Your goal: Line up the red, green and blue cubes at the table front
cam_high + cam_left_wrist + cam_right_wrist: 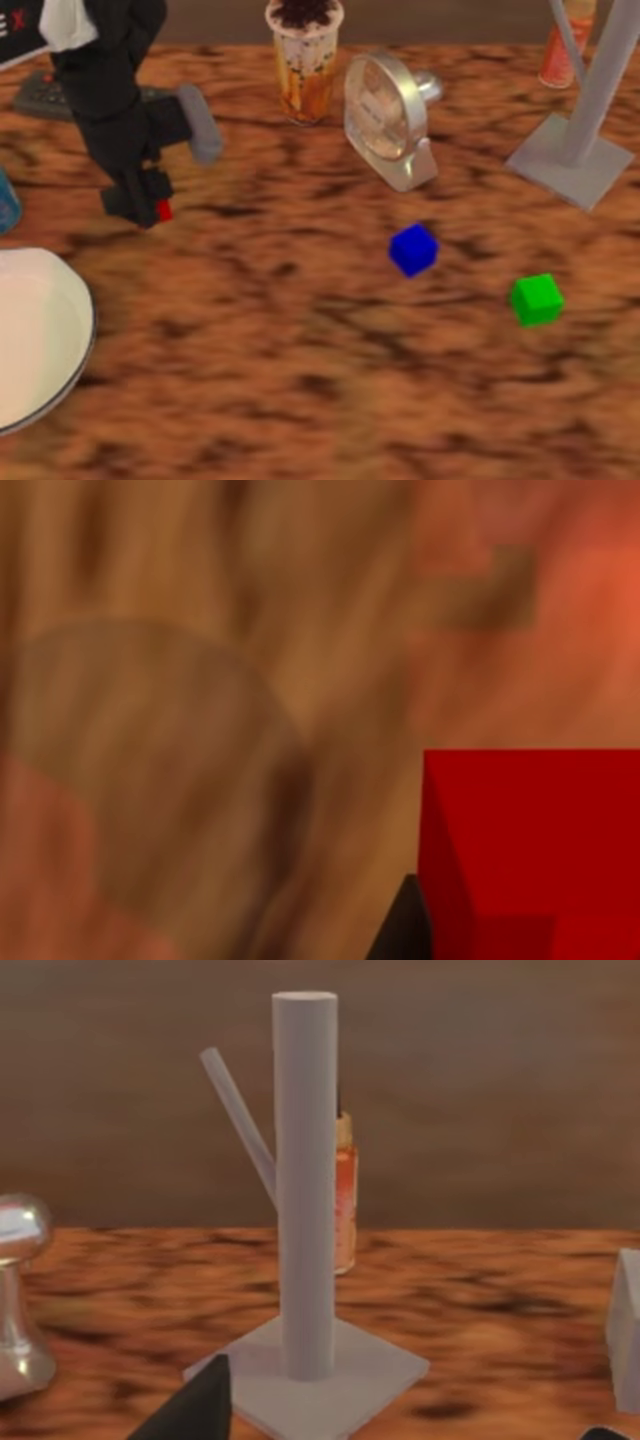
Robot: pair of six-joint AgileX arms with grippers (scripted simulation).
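Our left gripper is down at the table's left, its fingers pinching the red cube — only a sliver of red shows beside the black fingertips from above, while the left wrist view has its lower right corner filled by the red cube close to the lens. The blue cube sits right of centre, and the green cube lies farther right and a little nearer the front, the two well apart. Our right arm is out of the top view; its wrist camera looks at the grey stand, and we cannot tell how its fingers are set.

We judge these cubes light, rigid and not fragile, but glossy — so a flat pinch across two opposite faces, square and centred, should keep them from twisting or slipping.

For room, the front strip of table is broad and bare. The plate juts in at front left, so the line is best kept right of it. The fan, the cup and the stand's base crowd the back.
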